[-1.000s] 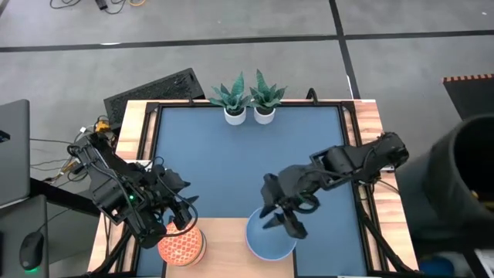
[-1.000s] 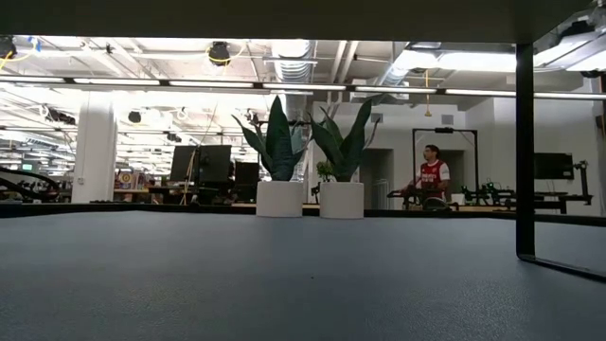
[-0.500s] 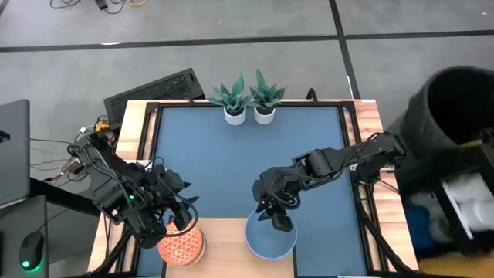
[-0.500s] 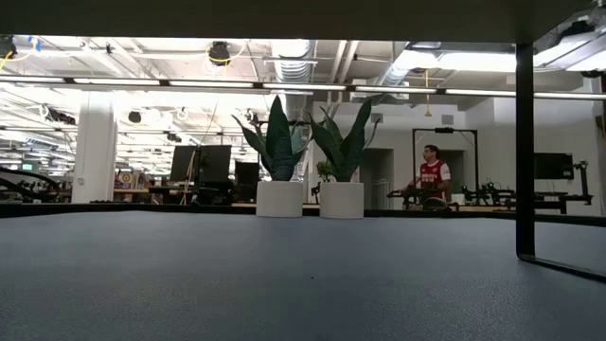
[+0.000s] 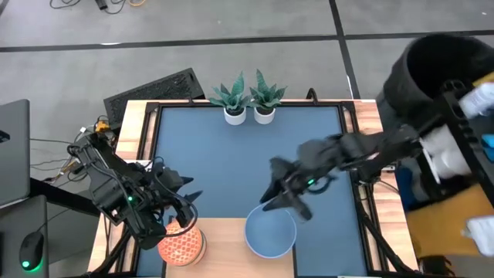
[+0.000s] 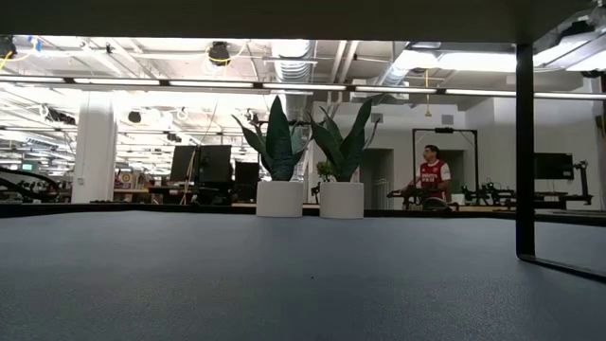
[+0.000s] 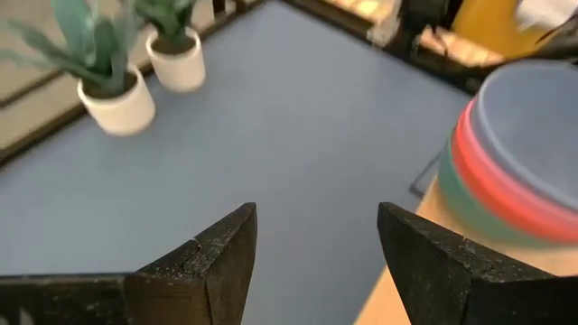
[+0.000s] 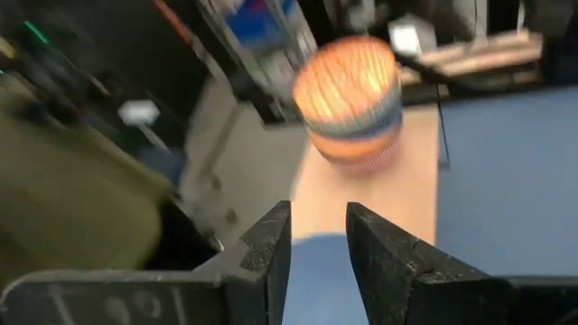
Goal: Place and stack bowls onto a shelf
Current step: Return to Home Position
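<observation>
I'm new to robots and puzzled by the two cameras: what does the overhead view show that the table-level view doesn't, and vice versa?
Only the high view shows both arms: the left gripper beside the orange patterned bowl and the right gripper by the rim of the light blue bowl, both bowls on the pale shelf. Only the low view shows the room behind, with a person in red. Both show the two potted plants and the dark blue tabletop.

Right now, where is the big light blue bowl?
In the high view, the big light blue bowl tops a stack on the pale wooden shelf, low in the picture, just right of the orange patterned bowl stack.
</observation>
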Tool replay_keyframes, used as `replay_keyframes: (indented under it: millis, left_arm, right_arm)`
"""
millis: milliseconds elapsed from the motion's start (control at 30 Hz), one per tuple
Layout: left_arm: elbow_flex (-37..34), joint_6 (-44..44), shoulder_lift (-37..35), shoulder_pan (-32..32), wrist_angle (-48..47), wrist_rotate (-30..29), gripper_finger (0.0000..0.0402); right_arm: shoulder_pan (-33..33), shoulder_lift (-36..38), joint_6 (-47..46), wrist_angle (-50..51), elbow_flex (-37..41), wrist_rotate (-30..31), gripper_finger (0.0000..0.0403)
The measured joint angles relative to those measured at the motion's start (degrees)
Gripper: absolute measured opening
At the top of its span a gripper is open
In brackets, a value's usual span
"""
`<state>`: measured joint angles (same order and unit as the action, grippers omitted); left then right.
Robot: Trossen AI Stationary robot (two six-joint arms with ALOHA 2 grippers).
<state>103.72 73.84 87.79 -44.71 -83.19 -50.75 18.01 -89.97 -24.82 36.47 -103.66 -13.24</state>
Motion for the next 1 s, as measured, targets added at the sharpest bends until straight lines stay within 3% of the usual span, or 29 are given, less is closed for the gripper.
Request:
replay_keyframes:
  millis: [167,367,433,500,567,667,867,1000]
  left_arm:
    - [0.00,-2.49,-0.38,0.02,2.33,-2.43,0.0215]
    - [0.00,-8.16,-0.42,0.14,1.24,4.74,0.0215]
    - [0.00,-9.38,-0.42,0.20,1.65,3.51,0.0215]
    - [0.00,-12.94,-0.42,0.20,3.59,-1.39,0.0215]
    - [0.00,-19.99,-0.96,-0.21,8.30,-6.07,0.0215]
    - [-0.02,-26.69,-4.00,-0.81,13.05,-8.37,0.0215]
    - [0.00,-36.64,-14.14,-2.44,19.18,-12.40,0.0215]
    - [-0.12,-40.91,-20.61,-3.53,19.62,-13.75,0.0215]
  right_arm:
    - [-0.28,7.10,-8.03,-2.20,-0.04,-0.11,0.0134]
    - [1.98,11.75,-10.77,-2.25,0.02,0.63,0.0134]
    - [2.86,12.43,-5.37,-4.24,0.00,4.04,0.0134]
    - [2.83,13.21,4.86,-5.88,0.05,3.20,0.0134]
    - [0.62,14.11,8.99,-9.28,0.09,-2.96,0.0134]
    - [-5.29,17.28,9.95,-10.33,0.00,-14.36,0.0134]
    - [-18.37,23.20,12.25,-2.15,0.10,-20.98,0.0134]
    - [-25.51,26.68,14.18,-4.15,4.42,-28.58,0.0134]
